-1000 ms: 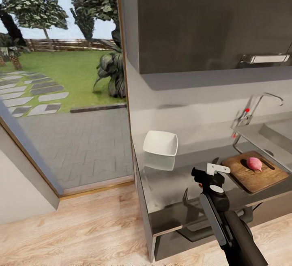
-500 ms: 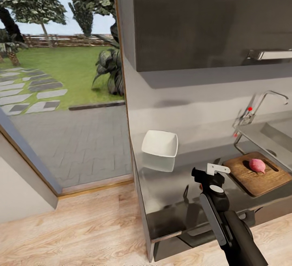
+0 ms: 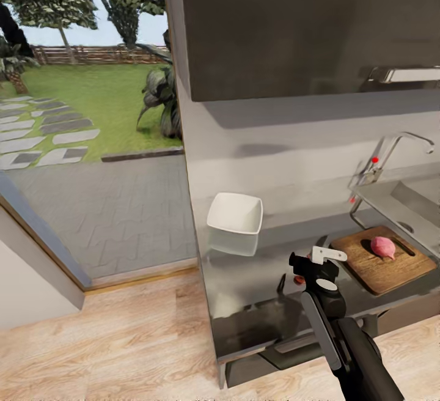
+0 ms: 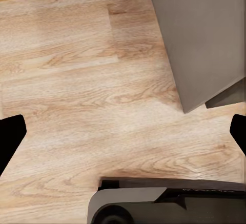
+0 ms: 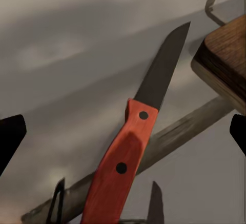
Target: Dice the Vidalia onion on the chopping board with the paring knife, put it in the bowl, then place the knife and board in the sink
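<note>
Right wrist view puts the paring knife (image 5: 134,147) nearest of all: it lies flat on the grey worktop (image 5: 66,70), reddish handle toward the camera, dark pointed blade aimed away, with the corner of the chopping board (image 5: 225,62) just beside the blade tip. The right gripper (image 5: 123,131) hangs over it with its fingers (image 5: 11,134) spread wide, one at either edge of the picture, and nothing between them but the knife below.

As a judgement, the knife should be light and rigid, but it lies low on a smooth, reflective surface, so it may skid or pivot when pinched. The handle is the place to take it, across its width near the two rivets, well clear of the blade.

From the head view, the right gripper (image 3: 318,261) sits over the near part of the worktop, a sliver of the red handle (image 3: 299,279) showing beside it. Farther right, the pinkish Vidalia onion (image 3: 383,246) rests on the chopping board, which lies close against the sink (image 3: 403,205). The white bowl (image 3: 235,213) stands farther back to the left, well apart from the board.

Left wrist view looks down on wooden floor (image 4: 77,80), the left gripper's (image 4: 123,137) fingers likewise wide apart and empty.
</note>
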Robot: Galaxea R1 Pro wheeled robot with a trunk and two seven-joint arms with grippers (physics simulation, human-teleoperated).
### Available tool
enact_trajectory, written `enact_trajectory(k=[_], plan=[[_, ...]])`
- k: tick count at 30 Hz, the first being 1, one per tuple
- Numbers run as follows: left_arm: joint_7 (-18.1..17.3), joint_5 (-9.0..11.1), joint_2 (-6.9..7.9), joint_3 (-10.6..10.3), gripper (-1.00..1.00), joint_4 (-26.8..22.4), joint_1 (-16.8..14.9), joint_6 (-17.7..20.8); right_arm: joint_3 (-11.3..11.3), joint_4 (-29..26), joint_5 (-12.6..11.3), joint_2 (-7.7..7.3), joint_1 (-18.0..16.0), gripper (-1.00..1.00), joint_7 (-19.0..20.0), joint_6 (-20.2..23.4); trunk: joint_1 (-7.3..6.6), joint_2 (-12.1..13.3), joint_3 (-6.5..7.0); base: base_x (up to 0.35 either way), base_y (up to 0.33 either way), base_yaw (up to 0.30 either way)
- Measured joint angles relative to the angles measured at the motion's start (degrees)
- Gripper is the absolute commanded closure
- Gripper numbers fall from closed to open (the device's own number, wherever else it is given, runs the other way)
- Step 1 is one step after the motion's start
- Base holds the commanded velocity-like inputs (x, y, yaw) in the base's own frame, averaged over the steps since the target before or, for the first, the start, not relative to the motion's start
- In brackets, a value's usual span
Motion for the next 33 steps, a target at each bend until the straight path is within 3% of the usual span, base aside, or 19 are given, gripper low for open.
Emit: enact_trajectory(k=[33], plan=[[0.0,0.0,0.0,0.0,-1.0,0.8,0.0,0.0,0.0,0.0,0.0,0.03,0.0,-1.0,0.0,0.0,0.0,0.0,-2.87,0.0,-0.001,0.0]])
